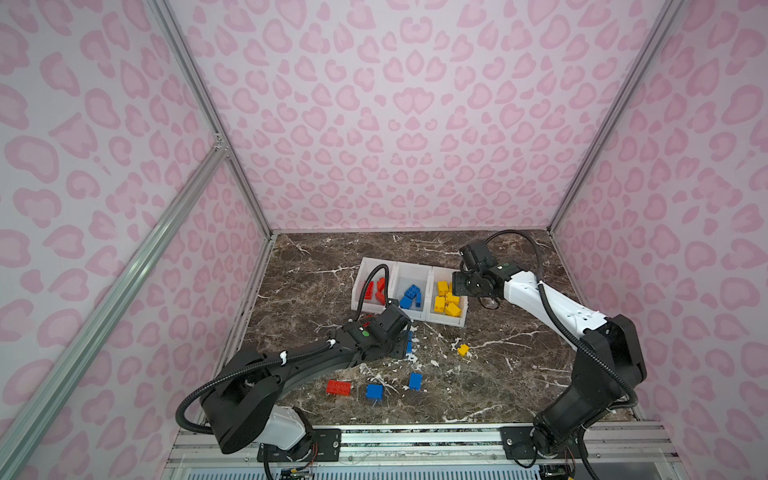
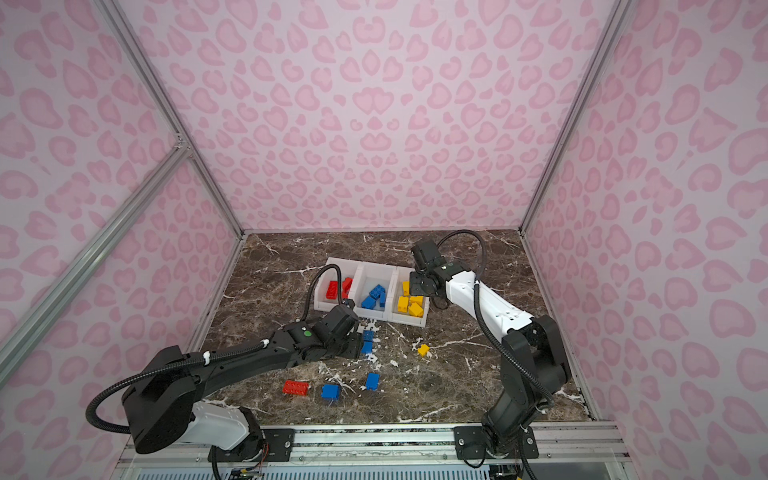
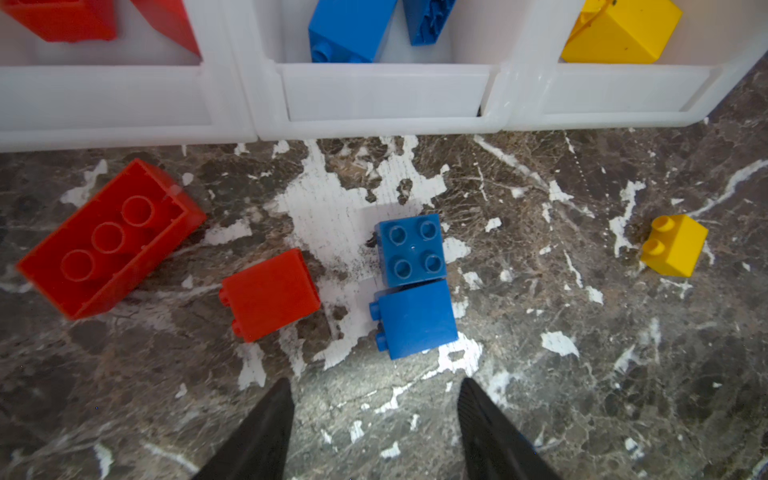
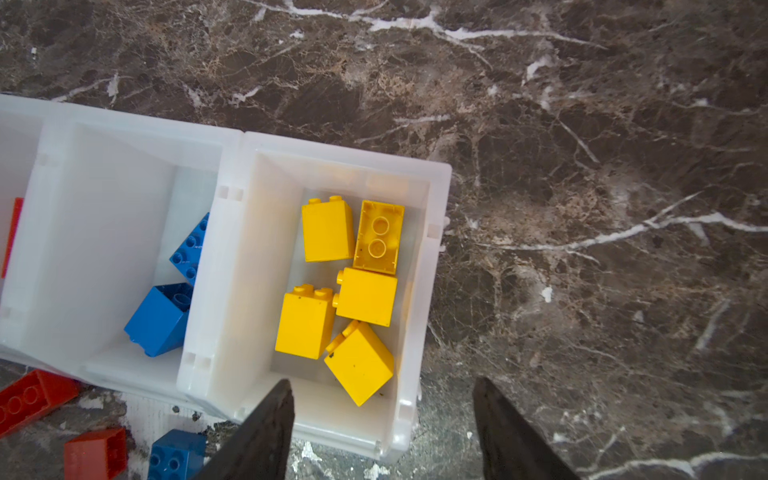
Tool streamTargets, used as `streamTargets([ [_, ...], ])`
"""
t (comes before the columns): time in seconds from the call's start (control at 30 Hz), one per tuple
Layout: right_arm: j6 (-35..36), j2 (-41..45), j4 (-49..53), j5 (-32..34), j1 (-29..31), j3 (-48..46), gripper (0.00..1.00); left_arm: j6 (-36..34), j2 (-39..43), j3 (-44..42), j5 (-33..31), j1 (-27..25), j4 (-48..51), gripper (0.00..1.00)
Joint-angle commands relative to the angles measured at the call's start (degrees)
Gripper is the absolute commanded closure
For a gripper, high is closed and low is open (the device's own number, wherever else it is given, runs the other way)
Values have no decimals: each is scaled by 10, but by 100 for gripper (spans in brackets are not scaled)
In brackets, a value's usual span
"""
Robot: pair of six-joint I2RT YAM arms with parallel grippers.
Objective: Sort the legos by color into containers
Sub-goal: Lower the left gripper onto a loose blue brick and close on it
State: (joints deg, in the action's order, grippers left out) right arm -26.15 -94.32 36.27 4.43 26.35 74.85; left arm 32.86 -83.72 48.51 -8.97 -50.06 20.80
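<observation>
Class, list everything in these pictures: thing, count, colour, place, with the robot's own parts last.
table: one, dark marble.
walls: three, pink patterned.
containers: three, white, joined row at far middle.
binned red legos: at least two, red, left container.
binned blue legos: about three, blue, middle container.
binned yellow legos: five, yellow, right container.
loose red legos: three, red, on table.
loose blue legos: four, blue, on table.
loose yellow lego: one, yellow, on table.
left gripper: one, black, open, empty, near loose blue legos.
right gripper: one, black, open, empty, over right container's edge.
</observation>
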Motion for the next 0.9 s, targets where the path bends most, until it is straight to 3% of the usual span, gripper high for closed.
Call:
streamTargets([
  [0.0, -6, 7, -6, 0, 1, -12, 31, -4, -27, 19, 3, -3, -9, 34],
  [0.57, -7, 30, -8, -5, 0, -47, 31, -13, -161, 87, 9, -11, -5, 32],
  [0.73, -11, 34, -11, -6, 0, -54, 31, -14, -172, 90, 5, -11, -5, 38],
  [0.87, -11, 35, -10, -6, 0, -56, 31, -15, -177, 89, 8, -11, -10, 48],
])
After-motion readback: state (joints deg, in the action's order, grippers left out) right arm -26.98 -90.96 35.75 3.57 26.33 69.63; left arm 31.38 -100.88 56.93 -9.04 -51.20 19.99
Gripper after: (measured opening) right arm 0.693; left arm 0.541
